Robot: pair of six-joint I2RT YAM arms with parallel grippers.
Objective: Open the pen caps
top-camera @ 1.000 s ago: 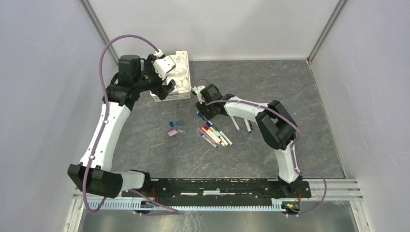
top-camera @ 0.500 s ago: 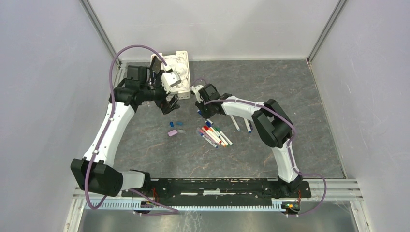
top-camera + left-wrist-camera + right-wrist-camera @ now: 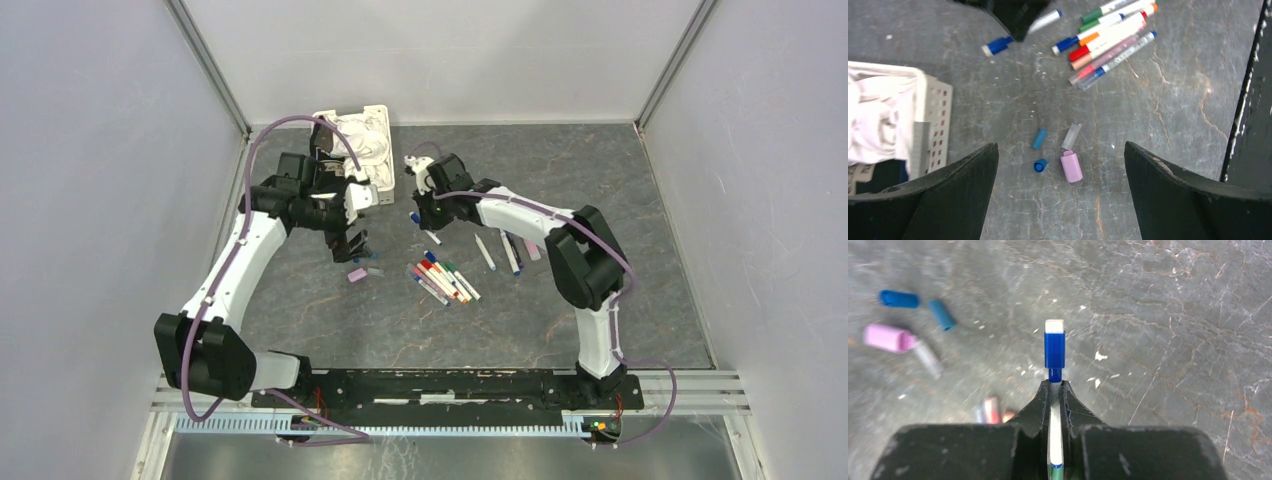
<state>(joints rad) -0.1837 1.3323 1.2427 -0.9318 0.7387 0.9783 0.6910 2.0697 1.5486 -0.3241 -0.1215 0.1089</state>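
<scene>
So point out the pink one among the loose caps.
The pink cap, the widest of the four loose ones, lies beside a blue cap. The others are a second blue cap and a clear cap.

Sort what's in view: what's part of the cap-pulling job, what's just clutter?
Job: blue cap on the pen in the right pincer; pile of capped pens; loose pink cap and blue caps, already off.
Clutter: basket; cloth inside it.
</scene>
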